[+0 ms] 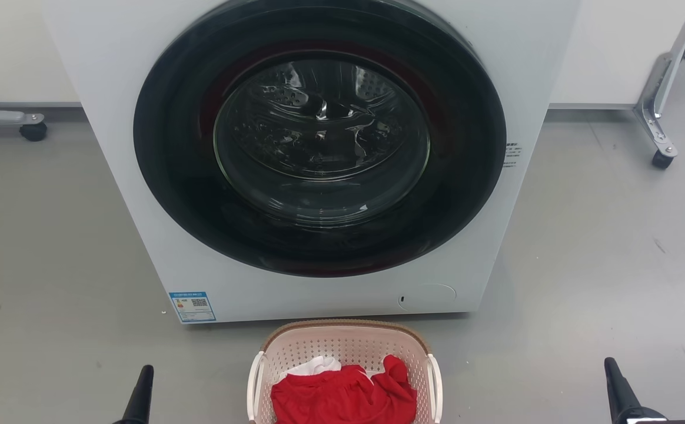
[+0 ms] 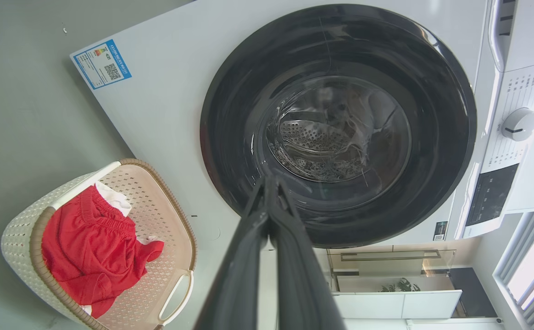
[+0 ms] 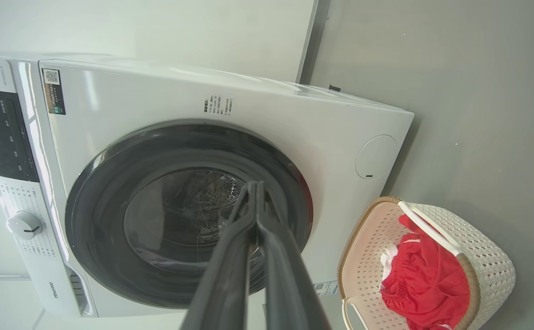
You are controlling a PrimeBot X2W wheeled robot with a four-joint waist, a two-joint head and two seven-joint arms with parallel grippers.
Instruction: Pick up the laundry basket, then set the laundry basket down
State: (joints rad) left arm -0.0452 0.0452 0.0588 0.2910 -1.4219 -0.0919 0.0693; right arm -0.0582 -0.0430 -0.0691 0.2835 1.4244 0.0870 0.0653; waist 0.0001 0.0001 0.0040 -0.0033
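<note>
The laundry basket [image 1: 342,344], pale pink and perforated with a brown rim and white side handles, stands on the floor right in front of the washer. Red and white clothes [image 1: 342,394] lie inside it. It also appears in the left wrist view as the basket [image 2: 175,229] and in the right wrist view as the basket [image 3: 482,256]. My left gripper [image 1: 141,388] is at the lower left, well clear of the basket; its fingers [image 2: 269,192] are pressed together, holding nothing. My right gripper [image 1: 618,386] is at the lower right, also apart from the basket, with its fingers [image 3: 254,197] closed together.
A white front-loading washer [image 1: 113,88] with a dark round door [image 1: 319,141] closed stands directly behind the basket. Wheeled metal stand legs sit at the far left [image 1: 30,126] and far right [image 1: 660,147]. Grey floor [image 1: 584,294] lies on both sides.
</note>
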